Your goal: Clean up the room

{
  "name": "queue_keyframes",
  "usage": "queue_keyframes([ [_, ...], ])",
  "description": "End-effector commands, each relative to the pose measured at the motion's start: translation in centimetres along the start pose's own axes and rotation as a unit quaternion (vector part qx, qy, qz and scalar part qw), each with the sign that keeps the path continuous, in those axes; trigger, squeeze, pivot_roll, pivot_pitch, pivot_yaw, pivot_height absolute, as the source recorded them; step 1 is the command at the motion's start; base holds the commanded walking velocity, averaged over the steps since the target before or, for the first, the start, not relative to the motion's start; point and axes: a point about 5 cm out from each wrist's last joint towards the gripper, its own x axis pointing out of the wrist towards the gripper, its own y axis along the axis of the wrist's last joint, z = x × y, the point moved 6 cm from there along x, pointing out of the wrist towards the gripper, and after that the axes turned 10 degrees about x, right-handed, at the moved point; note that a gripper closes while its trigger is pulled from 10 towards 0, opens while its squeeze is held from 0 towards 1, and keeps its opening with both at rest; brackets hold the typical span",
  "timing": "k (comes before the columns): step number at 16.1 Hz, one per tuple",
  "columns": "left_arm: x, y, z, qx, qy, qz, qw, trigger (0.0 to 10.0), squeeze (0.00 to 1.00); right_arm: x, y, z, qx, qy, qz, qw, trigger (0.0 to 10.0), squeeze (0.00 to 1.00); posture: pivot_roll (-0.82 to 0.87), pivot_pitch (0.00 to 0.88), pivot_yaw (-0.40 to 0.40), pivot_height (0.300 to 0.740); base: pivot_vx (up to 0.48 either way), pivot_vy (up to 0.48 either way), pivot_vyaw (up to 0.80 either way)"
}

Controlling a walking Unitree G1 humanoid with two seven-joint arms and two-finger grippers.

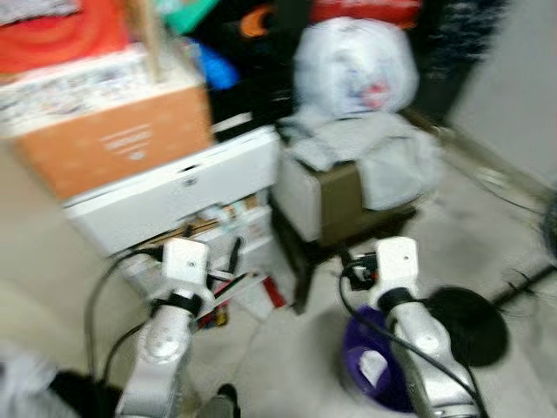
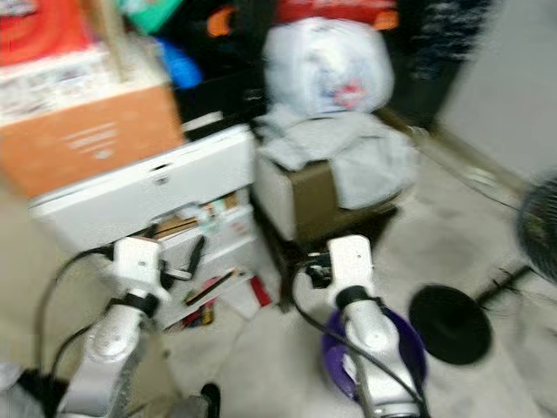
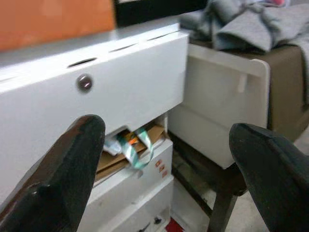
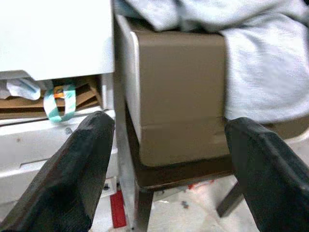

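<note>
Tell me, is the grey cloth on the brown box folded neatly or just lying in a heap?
In a heap. The grey cloth lies crumpled over the top of the brown box and hangs down one side, unfolded.

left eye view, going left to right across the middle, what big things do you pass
orange box → white drawer unit → brown box draped with grey cloth → grey wall
</note>
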Motion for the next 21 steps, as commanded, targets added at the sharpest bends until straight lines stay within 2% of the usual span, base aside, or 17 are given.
queue_keyframes([
  [1, -0.1, -0.3, -0.5, 0.004, 0.005, -0.007, 1.0, 10.0, 0.0, 0.1, 0.1, -0.2, 0.007, 0.003, 0.0, 1.0, 10.0, 0.0, -0.05, 0.142, -0.054, 0.74, 0.0, 0.0, 0.8],
  [4, -0.1, 0.1, -0.3, 0.005, -0.003, -0.001, 1.0, 10.0, 0.0, 0.0, 0.2, -0.1, 0.011, 0.0, 0.002, 1.0, 10.0, 0.0, -0.05, 0.147, -0.055, 0.74, 0.0, 0.0, 0.18],
  [6, 0.0, 2.1, -0.3, 0.005, 0.005, 0.028, 1.0, 10.0, 0.0, 0.0, 0.7, 0.0, 0.031, -0.009, 0.005, 0.999, 10.0, 0.0, -0.05, 0.148, -0.054, 0.74, 0.0, 0.0, 0.0],
  [7, 0.0, 2.5, -0.1, 0.004, 0.006, 0.032, 0.999, 10.0, 0.0, 0.0, 1.0, -0.2, 0.025, -0.004, 0.01, 1.0, 10.0, 0.0, -0.05, 0.148, -0.054, 0.74, 0.0, 0.0, 0.0],
  [10, -0.2, 2.2, 0.3, 0.006, 0.003, 0.029, 1.0, 10.0, 0.0, 0.1, 1.0, -0.6, 0.026, 0.001, 0.01, 1.0, 10.0, 0.0, -0.05, 0.15, -0.057, 0.74, 0.0, 0.0, 0.0],
  [14, -0.3, 1.5, -0.2, 0.006, 0.009, 0.016, 1.0, 10.0, 0.0, 0.2, 0.9, -0.6, 0.027, 0.002, 0.008, 1.0, 10.0, 0.0, -0.05, 0.151, -0.055, 0.74, 0.0, 0.0, 0.73],
  [21, -0.3, 1.3, 0.1, 0.01, 0.005, 0.011, 1.0, 10.0, 0.0, 0.3, 0.8, -0.6, 0.027, 0.001, 0.005, 1.0, 10.0, 0.0, -0.05, 0.152, -0.056, 0.74, 0.0, 0.0, 0.0],
])
